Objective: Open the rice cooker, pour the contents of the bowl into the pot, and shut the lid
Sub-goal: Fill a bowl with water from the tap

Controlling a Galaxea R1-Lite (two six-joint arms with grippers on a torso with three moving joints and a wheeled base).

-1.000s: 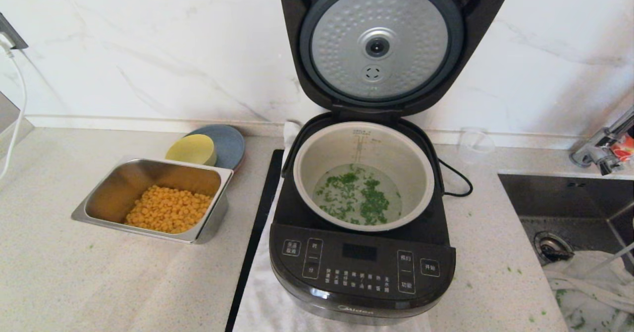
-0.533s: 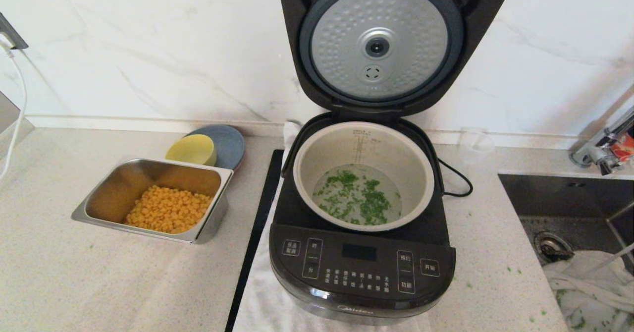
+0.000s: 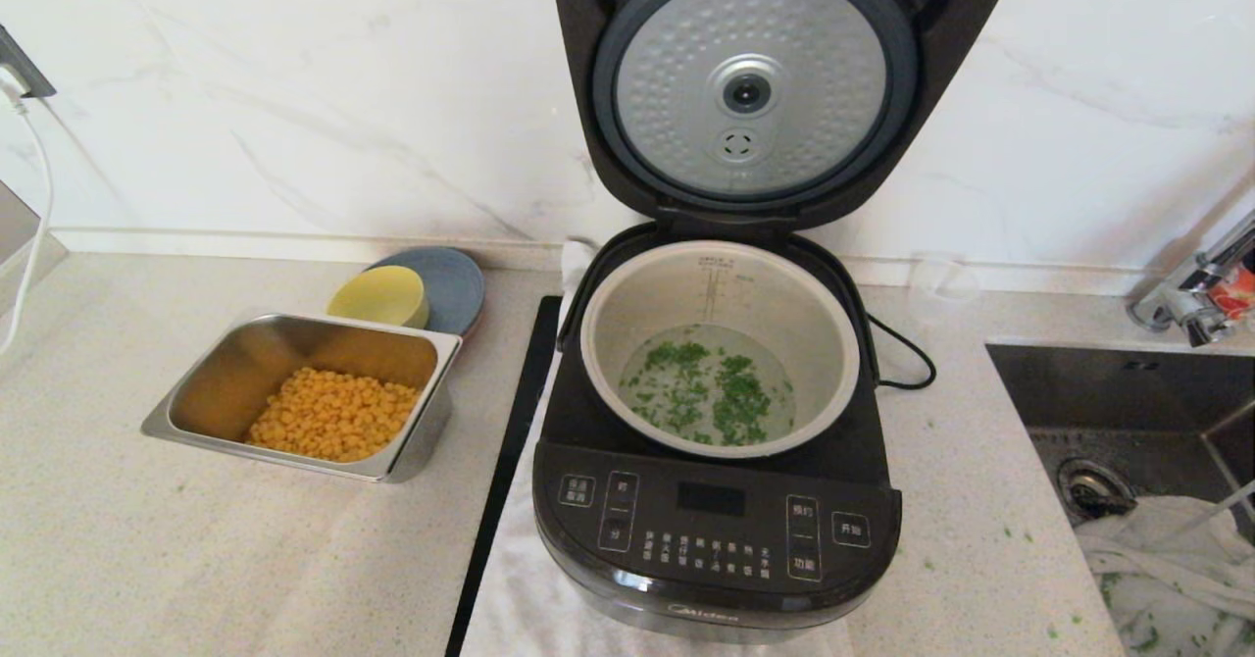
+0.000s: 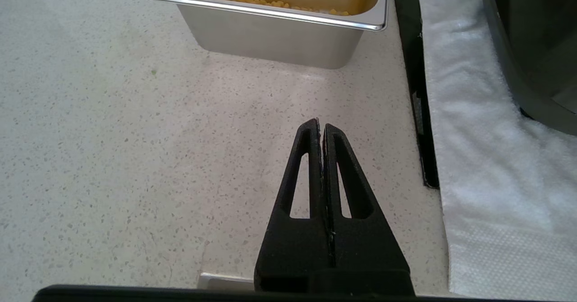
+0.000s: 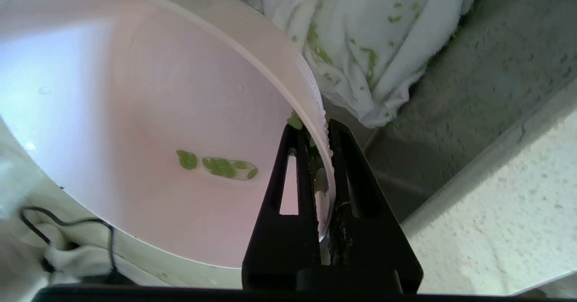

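In the head view neither claw shows; the rice cooker [image 3: 716,500], marked "Midea", stands on the surface [image 3: 196,559] with its lid [image 3: 755,88] raised and green bits in the pot [image 3: 721,343]. The left wrist view shows the left claw [image 4: 321,128] clenched on nothing above the surface, near a steel tray [image 4: 270,31]. The right wrist view shows the right claw [image 5: 313,133] pinching the tilted pink bowl [image 5: 135,126] by its rim, over a white cloth [image 5: 360,36].
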